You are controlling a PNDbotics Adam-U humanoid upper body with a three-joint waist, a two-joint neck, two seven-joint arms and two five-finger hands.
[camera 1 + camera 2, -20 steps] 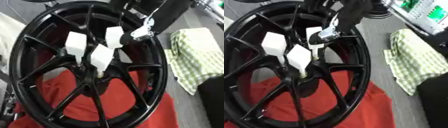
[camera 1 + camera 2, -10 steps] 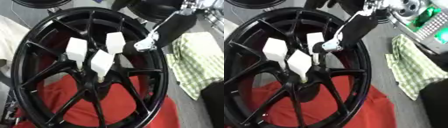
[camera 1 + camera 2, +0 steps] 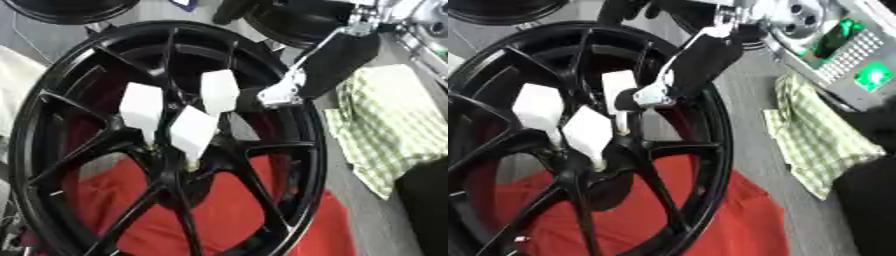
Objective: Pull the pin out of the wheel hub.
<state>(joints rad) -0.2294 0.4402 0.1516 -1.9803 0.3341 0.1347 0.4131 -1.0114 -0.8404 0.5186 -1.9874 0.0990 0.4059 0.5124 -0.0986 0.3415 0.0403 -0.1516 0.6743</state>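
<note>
A large black spoked wheel (image 3: 306, 150) lies over a red cloth. Three pins with white cube-shaped heads stand in its hub (image 3: 179, 172): a left pin (image 3: 140, 107), a middle pin (image 3: 192, 132) and a right pin (image 3: 219, 92). My right arm comes down from the upper right. Its silver and black hand (image 3: 630, 99) sits at the right edge of the right pin's white head (image 3: 618, 86), fingers closed on it. That pin's thin stem (image 3: 623, 125) still runs down toward the hub. My left hand shows in neither view.
A green checked cloth (image 3: 385, 130) lies on the grey floor to the right of the wheel. A red cloth (image 3: 227, 210) spreads under the wheel. Another black wheel (image 3: 70, 10) sits at the top left. The grey part with green lights (image 3: 850, 55) at the far right belongs to my right arm.
The whole picture has shifted, so the camera has moved. My right hand stays at the right pin's head while the forearm lies flatter. The three pins keep their places in the hub.
</note>
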